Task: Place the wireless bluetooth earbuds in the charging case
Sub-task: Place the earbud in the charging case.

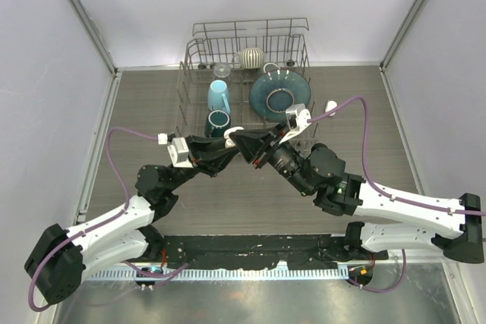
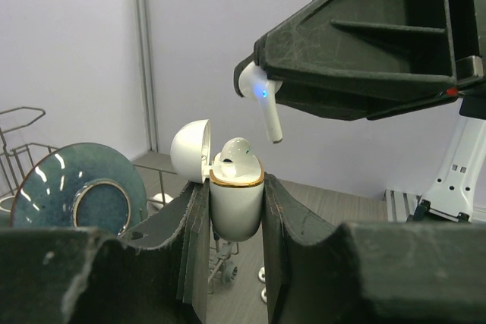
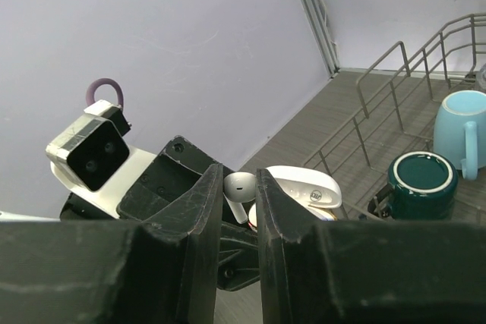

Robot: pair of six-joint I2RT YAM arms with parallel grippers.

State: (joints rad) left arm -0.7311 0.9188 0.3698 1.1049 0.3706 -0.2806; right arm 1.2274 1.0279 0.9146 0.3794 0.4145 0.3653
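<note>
Overhead, an earbud (image 2: 258, 96) is held just above the open charging case (image 2: 236, 206), apart from it.

The earbud, lit by a small blue light, is clamped at its head between the fingers of the right gripper (image 3: 239, 187), its stem pointing down, at one o'clock of the case's gold-rimmed mouth. A second earbud (image 2: 235, 151) is already seated in that mouth. The case is kept upright, pinched at both sides by the closed left gripper (image 2: 236, 195), with its lid (image 2: 190, 149) swung back at ten o'clock. Both grippers are met above the table (image 1: 243, 195); at twelve o'clock of them a wire dish rack (image 1: 247, 36) is seen, in which a blue plate (image 1: 277, 92), a light blue mug (image 1: 219, 96) and a dark green mug (image 1: 218, 121) are stood.
</note>
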